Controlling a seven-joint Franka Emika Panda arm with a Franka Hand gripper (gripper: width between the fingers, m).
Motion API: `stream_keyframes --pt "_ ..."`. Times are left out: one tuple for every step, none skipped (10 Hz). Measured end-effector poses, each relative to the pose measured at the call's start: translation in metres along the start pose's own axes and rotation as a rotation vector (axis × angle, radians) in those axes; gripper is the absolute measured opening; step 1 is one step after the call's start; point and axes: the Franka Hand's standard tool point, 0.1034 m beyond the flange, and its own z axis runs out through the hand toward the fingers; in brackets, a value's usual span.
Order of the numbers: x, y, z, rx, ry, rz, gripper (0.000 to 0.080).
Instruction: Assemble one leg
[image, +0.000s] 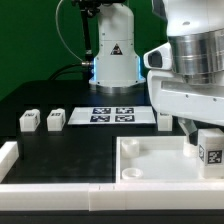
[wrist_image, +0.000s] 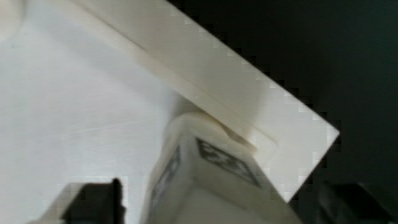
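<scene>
One leg sits under the big white arm at the exterior view's right, and that is where the eye goes. It is a small white block with a black-and-white marker tag facing the camera, and it stands upright over the tabletop, the large white tray-like square with raised rims and a round socket at its near corner. The leg is at the tabletop's near right corner as the exterior view has it. Whether its foot is fully seated in that corner, I cannot tell from here.

The gripper hangs still over the top of the leg. In the wrist view the leg stands in the space between two dark fingers, one on each side, with the white face of the tabletop spread out behind it and the black table beyond its edge. The fingers stand farther apart than the leg is wide, so the gripper looks to be letting go of it.

Three more legs lie off the tabletop: two side by side well to its left in the exterior view, and one just behind it, beside the marker board at the foot of the arm's base.
</scene>
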Motion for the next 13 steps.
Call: stream_keyframes --pt "0.0001 0.0001 0.0 0.0 0.0 -0.095 0.0643" --pt "0.0003 0.0005 0.0 -0.005 0.002 -0.195 0.0643" --pt "0.0024 0.0027 -0.0004 -0.049 0.024 -0.445 0.0648" --pt "0.0049 0.0021 -0.0018 -0.083 0.041 -0.727 0.0649" --pt "0.0055 0.0015 -0.0015 -0.077 0.047 -0.74 0.0649" --pt "0.0052 0.0013 -0.0014 -0.073 0.049 -0.672 0.0649" --pt "0.0049 0.0011 -0.0013 -0.07 0.05 -0.617 0.0569" --pt "0.0041 0.0004 -0.0012 -0.064 0.053 -0.466 0.0385" --pt "0.0045 0.0007 -0.0013 -0.063 0.055 -0.42 0.029" --pt "0.0046 0.001 -0.0012 -0.057 0.057 -0.296 0.029" --pt "0.004 0.0006 -0.0013 -0.054 0.059 -0.143 0.0291" --pt "0.0018 0.0002 -0.0025 -0.066 0.063 0.085 0.0291" --pt "0.0027 0.0003 -0.0029 -0.056 0.071 0.307 0.0291"
